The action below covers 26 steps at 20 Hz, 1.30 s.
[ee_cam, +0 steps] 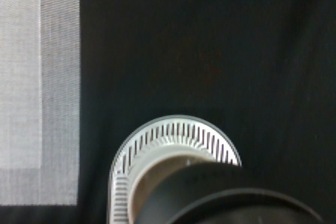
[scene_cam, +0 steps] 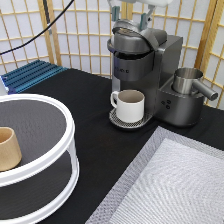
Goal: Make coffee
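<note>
While the gripper hangs spread and empty over the coffee machine at the desk's far edge, no pod shows, so descending likely bumps the lid.

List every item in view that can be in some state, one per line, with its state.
gripper: above the coffee machine, fingers apart, nothing seen between them.
coffee machine: lid raised; pod not visible.
white mug: upright on the drip tray under the spout.
drip tray: on the black table, under the mug.
metal jug: upright on the machine's side.
tan cup: upright on the round shelf's top tier.
</note>
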Motion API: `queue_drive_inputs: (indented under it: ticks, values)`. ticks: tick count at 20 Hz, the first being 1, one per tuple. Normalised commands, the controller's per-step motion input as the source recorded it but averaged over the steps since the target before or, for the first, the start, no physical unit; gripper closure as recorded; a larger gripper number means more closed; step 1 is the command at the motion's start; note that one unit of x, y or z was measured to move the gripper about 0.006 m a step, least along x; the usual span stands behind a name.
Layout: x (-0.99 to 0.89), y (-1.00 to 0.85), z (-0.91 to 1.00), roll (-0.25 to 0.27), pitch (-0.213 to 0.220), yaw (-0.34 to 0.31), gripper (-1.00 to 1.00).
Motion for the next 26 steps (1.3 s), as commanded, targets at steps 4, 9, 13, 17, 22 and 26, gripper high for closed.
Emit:
queue_drive_inputs:
  ticks: [4, 9, 13, 17, 22, 26]
  values:
    - [-0.01, -0.17, -0.67, -0.060, -0.019, -0.058, -1.00]
    - [0.13, 0.08, -0.76, -0.110, -0.017, -0.050, -1.00]
    - [0.04, 0.47, -0.74, -0.243, -0.061, -0.005, -1.00]
    - [-0.19, 0.46, -0.55, -0.306, -0.117, 0.005, -1.00]
    - [-0.30, 0.39, -0.41, -0.343, -0.145, 0.021, -1.00]
    - [-0.36, 0.51, -0.47, -0.311, -0.145, 0.038, -1.00]
